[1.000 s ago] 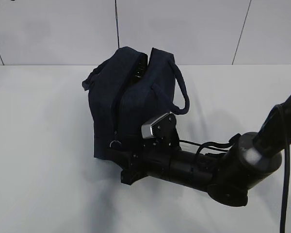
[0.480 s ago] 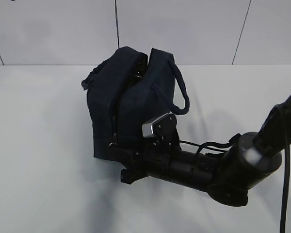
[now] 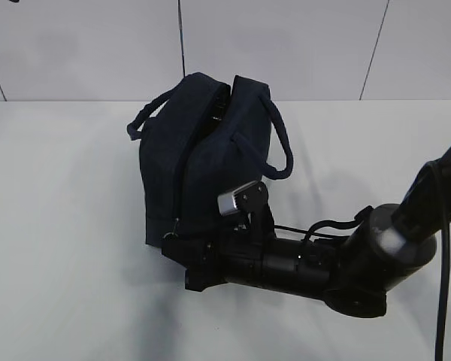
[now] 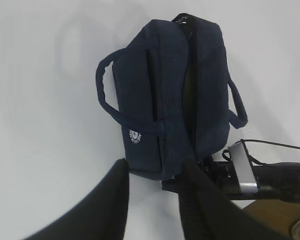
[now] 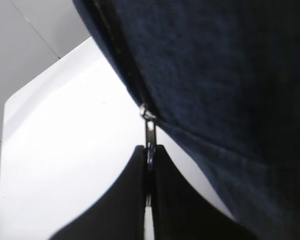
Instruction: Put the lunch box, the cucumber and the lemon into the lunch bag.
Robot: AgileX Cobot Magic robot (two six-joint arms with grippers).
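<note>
Pinching the zip pull [image 5: 149,131] between closed fingers, the right pincer [image 5: 148,165] sits low at the near bottom corner of the lunch bag [image 3: 207,162], close above the worktop [image 3: 60,226]. In the right wrist view the two dark fingers meet on the pull's thin metal tab with no gap showing, and the slider sits just above them at the foot of the zip line. In the exterior view that arm lies almost flat along the worktop, reaching in from the right, its pincer [image 3: 182,248] touching the bag's lower front edge.

The relation that matters is the zip's run: from the held pull it climbs straight up the bag's near end face and over the top between the two handles. So the bag's opening lies up and away from the right pincer, and any further travel of the slider would, as I judge it, follow that steep line. The top of the zip looks parted, with a dark slot at the crest.

The left pincer [image 4: 152,200] hangs well above the bag, fingers spread apart and holding nothing; the bag lies just beyond its tips, white logo [image 4: 135,136] facing up in that view. The right arm is clearly the nearer.

Lunch box, cucumber and lemon are not visible in any view.

The worktop is plain matte white; behind its far edge stands a pale panelled wall [image 3: 286,45] with dark seams.
</note>
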